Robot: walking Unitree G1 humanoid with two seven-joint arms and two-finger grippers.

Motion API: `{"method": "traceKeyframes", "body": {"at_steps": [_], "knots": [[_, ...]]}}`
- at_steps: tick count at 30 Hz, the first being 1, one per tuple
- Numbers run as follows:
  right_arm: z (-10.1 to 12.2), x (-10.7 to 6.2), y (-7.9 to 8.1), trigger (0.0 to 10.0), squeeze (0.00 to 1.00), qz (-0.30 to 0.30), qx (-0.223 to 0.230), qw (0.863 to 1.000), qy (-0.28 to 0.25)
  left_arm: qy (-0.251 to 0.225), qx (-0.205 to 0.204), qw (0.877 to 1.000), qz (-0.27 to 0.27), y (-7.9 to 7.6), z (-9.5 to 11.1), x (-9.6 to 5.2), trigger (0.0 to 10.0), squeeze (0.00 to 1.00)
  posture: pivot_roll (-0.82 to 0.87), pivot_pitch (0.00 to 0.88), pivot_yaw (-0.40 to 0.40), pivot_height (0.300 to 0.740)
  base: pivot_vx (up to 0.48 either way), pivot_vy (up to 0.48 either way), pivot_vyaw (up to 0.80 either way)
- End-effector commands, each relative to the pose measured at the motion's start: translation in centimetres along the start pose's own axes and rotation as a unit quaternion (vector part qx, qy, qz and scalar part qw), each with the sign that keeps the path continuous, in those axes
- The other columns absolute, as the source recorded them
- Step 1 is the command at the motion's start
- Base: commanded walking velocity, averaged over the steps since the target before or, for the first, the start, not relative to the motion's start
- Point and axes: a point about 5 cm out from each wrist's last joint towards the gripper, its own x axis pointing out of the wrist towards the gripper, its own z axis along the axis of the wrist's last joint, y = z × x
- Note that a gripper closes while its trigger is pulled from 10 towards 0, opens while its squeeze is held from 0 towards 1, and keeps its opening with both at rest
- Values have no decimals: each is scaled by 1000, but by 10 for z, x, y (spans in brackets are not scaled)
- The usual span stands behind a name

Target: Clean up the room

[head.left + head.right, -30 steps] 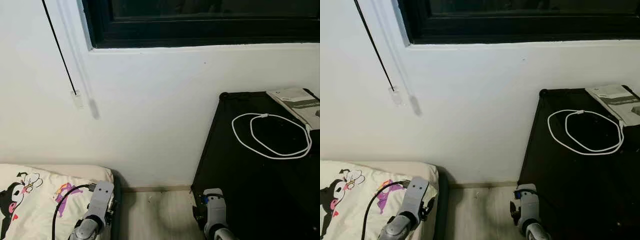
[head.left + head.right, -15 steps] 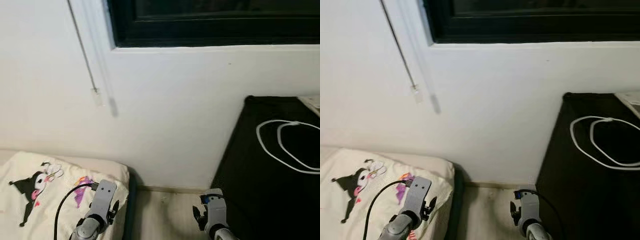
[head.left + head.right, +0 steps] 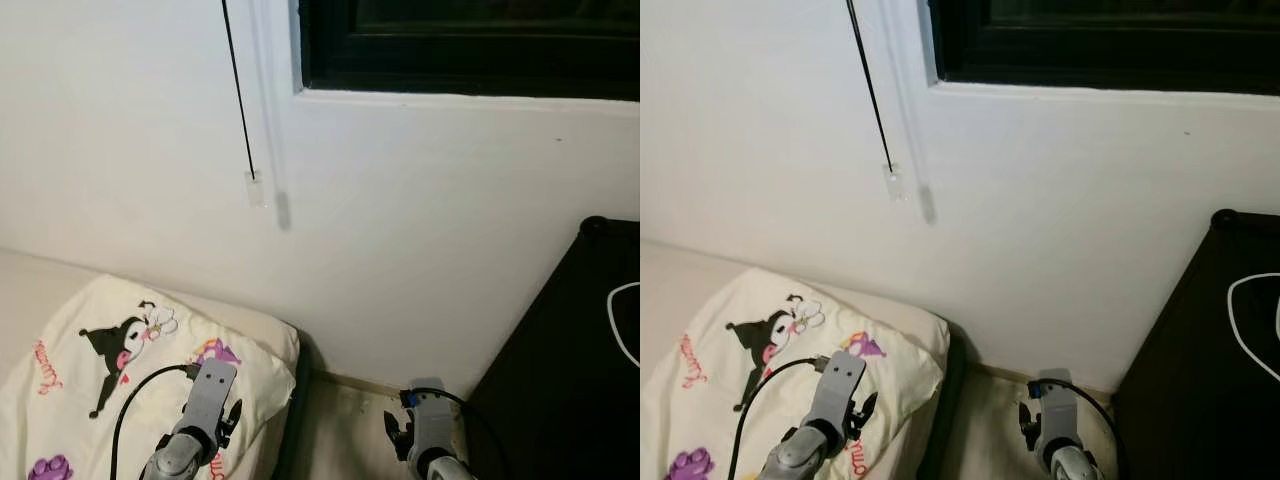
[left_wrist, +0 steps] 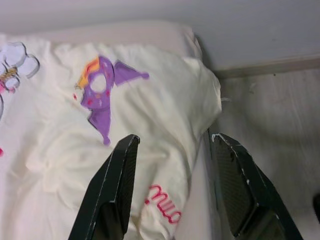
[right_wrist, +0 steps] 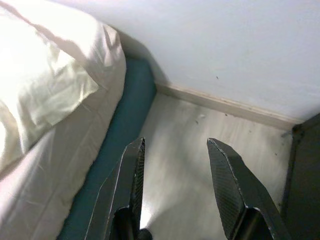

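Straight ahead is a white wall (image 3: pixel 420 250) with the dark frame of a window (image 3: pixel 470 50) at the top, and a thin black cord (image 3: pixel 238 90) hanging down it to a small white end piece (image 3: pixel 256 188). Low on the left lies a cream pillow (image 3: pixel 110 370) printed with a black cartoon figure, purple shapes and red lettering, resting on a bed (image 5: pixel 125 135) whose teal side edge shows in the right wrist view. On the right stands a black tabletop (image 3: pixel 575 380), cut off by the frame, with a loop of white cable (image 3: pixel 620 325) on it, only part of the loop in view. Between bed and tabletop runs a narrow strip of pale wood floor (image 5: pixel 200 150), closed off at the back by a baseboard.

The left claw (image 4: pixel 172 145) hangs over the pillow's corner, fingers apart and holding nothing, the bed edge and floor just beside it. The right claw (image 5: pixel 175 145) hangs over the floor strip near the bed's teal edge, fingers also spread wide and empty, with the tabletop's black corner close by. Both arms sit low at the bottom of the head views, wrists only, with a black wire looping from the left one.
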Motion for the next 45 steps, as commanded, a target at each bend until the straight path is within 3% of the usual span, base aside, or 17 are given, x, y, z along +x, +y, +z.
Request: {"method": "traceKeyframes", "body": {"at_steps": [1,14,21,45], "knots": [[-6,-3,-2,10000,0,-10,17,1000,6,6,5,1000,-14,-5,-3,-1,10000,0,31,82,37,734,0,0,0],[-8,-4,-2,10000,0,-16,25,1000,6,13,9,1000,-15,-4,-4,0,10000,0,32,90,44,734,0,0,0],[-8,-5,-2,10000,0,-17,27,999,4,15,10,1000,-6,-3,-3,1,10000,0,32,94,46,734,0,-454,0],[-10,-5,-3,10000,0,-13,23,1000,12,23,-16,1000,9,-4,-7,0,10000,0,30,93,32,734,0,0,0]]}}
